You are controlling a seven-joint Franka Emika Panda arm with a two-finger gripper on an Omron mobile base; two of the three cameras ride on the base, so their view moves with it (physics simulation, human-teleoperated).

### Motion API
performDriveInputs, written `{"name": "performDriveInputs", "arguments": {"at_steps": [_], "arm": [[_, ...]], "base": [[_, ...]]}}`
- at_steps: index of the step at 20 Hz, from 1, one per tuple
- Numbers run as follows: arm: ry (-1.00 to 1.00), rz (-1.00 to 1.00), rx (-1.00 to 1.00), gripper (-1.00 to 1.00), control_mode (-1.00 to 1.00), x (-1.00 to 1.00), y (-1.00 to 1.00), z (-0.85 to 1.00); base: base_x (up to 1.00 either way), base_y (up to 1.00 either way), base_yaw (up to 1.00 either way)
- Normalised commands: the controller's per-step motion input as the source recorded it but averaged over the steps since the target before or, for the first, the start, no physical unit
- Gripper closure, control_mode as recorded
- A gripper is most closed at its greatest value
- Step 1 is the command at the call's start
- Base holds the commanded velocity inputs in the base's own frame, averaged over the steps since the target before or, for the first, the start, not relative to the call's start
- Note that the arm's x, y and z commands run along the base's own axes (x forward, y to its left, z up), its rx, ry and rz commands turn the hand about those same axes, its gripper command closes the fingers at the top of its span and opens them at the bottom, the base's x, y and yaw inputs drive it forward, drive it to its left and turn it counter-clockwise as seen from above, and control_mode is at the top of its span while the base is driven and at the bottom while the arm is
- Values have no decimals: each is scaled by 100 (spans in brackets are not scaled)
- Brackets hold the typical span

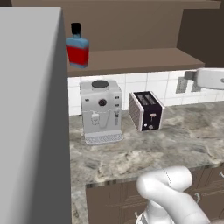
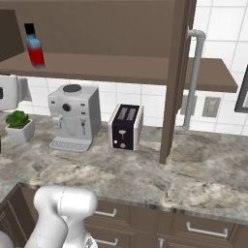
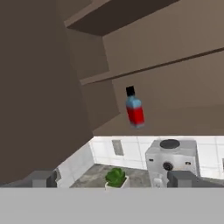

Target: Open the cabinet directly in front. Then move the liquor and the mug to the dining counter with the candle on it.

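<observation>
Cabinet (image 2: 175,72) open; my gripper (image 3: 113,181) spread, empty. Liquor (image 3: 135,109) ahead above it on shelf, not grabbed; mug pending.

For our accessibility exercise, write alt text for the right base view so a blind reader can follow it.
An open brown wall cabinet holds a blue liquor bottle on its shelf, above a marbled counter with a coffee machine, black toaster and small potted plant.
</observation>
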Motion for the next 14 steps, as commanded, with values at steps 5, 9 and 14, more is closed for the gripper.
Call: {"name": "performDriveInputs", "arguments": {"at_steps": [5,9,14], "arm": [[17,22,0,-100,-100,0,0,-3],[11,24,-5,-100,-100,0,8,-9],[1,6,-11,-100,-100,17,31,-3]], "base": [[0,0,0],[0,0,0],[0,0,0]]}}
